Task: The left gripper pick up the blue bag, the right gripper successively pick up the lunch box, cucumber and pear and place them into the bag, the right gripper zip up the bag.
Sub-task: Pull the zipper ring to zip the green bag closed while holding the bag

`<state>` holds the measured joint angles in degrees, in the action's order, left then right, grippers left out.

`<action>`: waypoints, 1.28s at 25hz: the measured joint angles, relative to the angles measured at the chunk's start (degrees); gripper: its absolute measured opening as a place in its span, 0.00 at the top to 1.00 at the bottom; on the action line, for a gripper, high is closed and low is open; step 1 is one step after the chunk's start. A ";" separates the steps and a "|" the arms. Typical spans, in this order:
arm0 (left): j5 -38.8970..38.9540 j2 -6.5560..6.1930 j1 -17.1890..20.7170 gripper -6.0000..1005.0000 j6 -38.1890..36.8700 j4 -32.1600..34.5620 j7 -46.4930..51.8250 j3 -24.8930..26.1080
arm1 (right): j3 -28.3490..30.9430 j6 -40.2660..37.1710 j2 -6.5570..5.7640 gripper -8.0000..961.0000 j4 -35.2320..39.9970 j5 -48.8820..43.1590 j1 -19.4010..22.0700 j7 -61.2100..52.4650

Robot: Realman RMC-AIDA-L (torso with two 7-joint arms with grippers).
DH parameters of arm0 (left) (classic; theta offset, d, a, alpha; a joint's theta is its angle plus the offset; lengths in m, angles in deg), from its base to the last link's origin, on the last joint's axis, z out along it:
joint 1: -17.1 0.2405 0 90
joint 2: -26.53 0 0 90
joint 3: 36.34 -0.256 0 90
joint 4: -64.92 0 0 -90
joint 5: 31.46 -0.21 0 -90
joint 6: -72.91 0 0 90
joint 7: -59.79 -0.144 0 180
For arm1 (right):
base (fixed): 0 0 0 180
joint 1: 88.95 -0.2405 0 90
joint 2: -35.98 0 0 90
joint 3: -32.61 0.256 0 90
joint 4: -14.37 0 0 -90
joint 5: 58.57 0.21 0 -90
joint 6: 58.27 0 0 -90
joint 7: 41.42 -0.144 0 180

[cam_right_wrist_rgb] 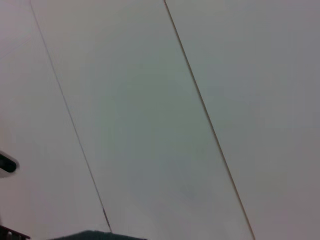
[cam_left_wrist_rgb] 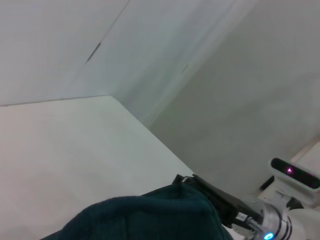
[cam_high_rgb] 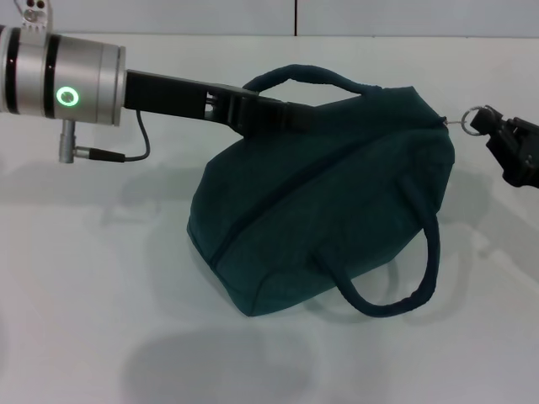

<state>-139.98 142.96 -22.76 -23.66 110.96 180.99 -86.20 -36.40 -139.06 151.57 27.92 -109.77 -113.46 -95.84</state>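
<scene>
The blue bag (cam_high_rgb: pixel 337 219) rests tilted on the white table, its zipper line shut along the top. My left gripper (cam_high_rgb: pixel 282 112) reaches in from the left and is shut on the bag at its upper handle (cam_high_rgb: pixel 307 76). The other handle (cam_high_rgb: pixel 413 286) dangles loose at the bag's lower right. At the right edge my right gripper (cam_high_rgb: pixel 495 133) is shut on the metal ring pull (cam_high_rgb: pixel 477 120), which is stretched taut from the bag's corner. The left wrist view shows bag fabric (cam_left_wrist_rgb: pixel 150 220) with the right gripper (cam_left_wrist_rgb: pixel 215 197) beyond it. The lunch box, cucumber and pear are out of view.
The white table (cam_high_rgb: pixel 101 278) lies under the bag, with the bag's shadow on it near the front. A white wall with seams rises behind the table. A white device with a pink light (cam_left_wrist_rgb: pixel 295 172) stands off to the side in the left wrist view.
</scene>
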 joint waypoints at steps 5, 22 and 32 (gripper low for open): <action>0.03 -0.03 0.05 0.96 -0.98 -0.12 0.00 0.03 | -0.63 2.71 0.21 0.98 -0.21 -0.14 -0.01 0.27; 0.16 -0.33 0.75 0.95 -2.26 0.11 0.04 0.11 | -0.44 6.11 0.34 0.96 -1.71 0.05 -0.36 1.34; 0.16 -0.25 0.76 0.95 -2.32 -0.17 0.05 0.13 | -1.11 5.01 0.08 0.90 -1.69 -0.15 -0.37 -3.70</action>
<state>-139.82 142.70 -21.99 -25.99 110.79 181.04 -86.07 -37.51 -134.05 151.65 26.23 -109.92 -113.83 -99.55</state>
